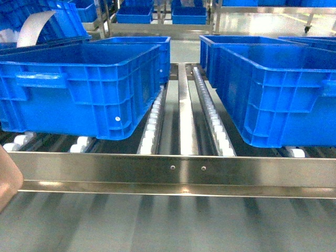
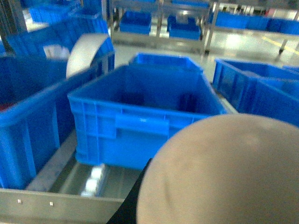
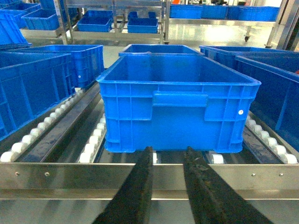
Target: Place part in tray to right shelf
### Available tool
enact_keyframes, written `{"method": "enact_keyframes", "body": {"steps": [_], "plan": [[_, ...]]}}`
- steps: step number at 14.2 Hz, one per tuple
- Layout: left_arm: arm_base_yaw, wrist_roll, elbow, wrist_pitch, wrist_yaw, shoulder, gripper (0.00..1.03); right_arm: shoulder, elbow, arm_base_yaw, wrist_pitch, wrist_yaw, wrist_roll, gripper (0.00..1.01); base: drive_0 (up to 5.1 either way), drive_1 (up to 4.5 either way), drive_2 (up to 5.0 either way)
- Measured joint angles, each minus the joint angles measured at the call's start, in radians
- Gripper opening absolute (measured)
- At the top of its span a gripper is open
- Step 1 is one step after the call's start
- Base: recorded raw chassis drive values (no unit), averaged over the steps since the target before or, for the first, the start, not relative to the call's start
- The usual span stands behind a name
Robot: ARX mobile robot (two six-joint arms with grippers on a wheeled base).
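Before me stretches the right shelf [image 1: 173, 170], a stainless-steel rack whose flat front rail runs across my head view, with white roller tracks [image 1: 212, 118] leading back from it. Two large blue crates sit on those rollers: the left crate [image 1: 79, 86] and the right crate [image 1: 278, 94], well apart, with a bare lane of rollers between them. More crates stand behind them. The part [image 2: 219, 172], beige and glossy, fills the lower right of my left wrist view, its rounded surface close against the lens and blurred; a sliver of it shows at the left edge of my head view. My left pincer is there, its jaws nearly closed, holding the part. My right pincer [image 3: 168, 161] hangs just before the front rail, its two dark fingers [image 3: 140, 186] spread apart with nothing between them.
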Motion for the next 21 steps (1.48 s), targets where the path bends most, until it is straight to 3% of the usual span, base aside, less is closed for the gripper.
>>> {"method": "enact_keyframes", "body": {"steps": [4, 6, 15, 16, 21], "plan": [[-0.001, 0.023, -0.063, 0.033, 0.003, -0.075, 0.12, -0.054, -0.018, 0.000, -0.034, 0.000, 0.003, 0.02, 0.0, 0.00, 0.0], [-0.001, 0.024, -0.166, 0.018, 0.003, -0.130, 0.12, -0.124, -0.036, 0.000, -0.084, 0.000, 0.003, 0.02, 0.0, 0.00, 0.0], [-0.001, 0.024, -0.287, -0.080, 0.003, -0.377, 0.12, -0.296, -0.061, 0.000, -0.219, 0.000, 0.003, 0.02, 0.0, 0.00, 0.0], [-0.001, 0.024, -0.294, -0.097, 0.003, -0.401, 0.12, -0.394, -0.061, 0.000, -0.369, -0.004, 0.003, 0.02, 0.0, 0.00, 0.0], [-0.001, 0.025, -0.323, -0.149, 0.003, -0.504, 0.12, -0.457, -0.061, 0.000, -0.388, 0.000, 0.003, 0.02, 0.0, 0.00, 0.0]]}}
